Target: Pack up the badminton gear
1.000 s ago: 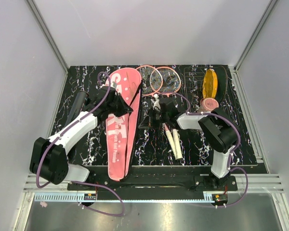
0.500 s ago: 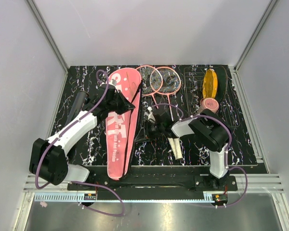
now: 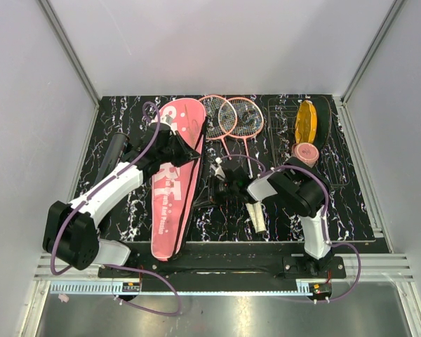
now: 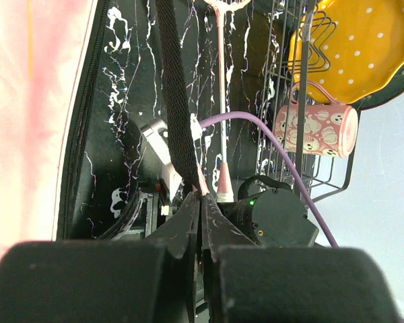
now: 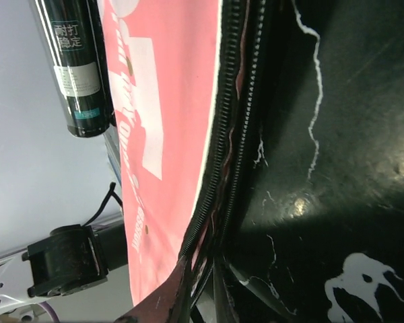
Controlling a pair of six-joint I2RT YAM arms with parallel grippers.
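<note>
The long pink cover (image 3: 167, 203) lies lengthwise left of centre, its zip edge towards the middle. My left gripper (image 3: 188, 152) is over its far half. In the left wrist view the left gripper (image 4: 200, 196) is shut on the cover's black strap (image 4: 177, 101). My right gripper (image 3: 209, 191) reaches left to the cover. In the right wrist view the right gripper (image 5: 199, 261) is part open at the zip edge (image 5: 219, 175). Two pink rackets (image 3: 231, 116) lie at the back, handles (image 3: 256, 214) near. The black tube (image 3: 112, 158) lies far left.
A wire rack (image 3: 337, 151) at the back right holds a yellow oval disc (image 3: 306, 121) and a pink cup (image 3: 306, 150). The right arm's elbow (image 3: 305, 193) stands beside the racket handles. Grey walls close in three sides of the table.
My right gripper has moved down and nearer, beside the cover's zip edge. The cover's near end has shifted left. My left gripper keeps its hold.
</note>
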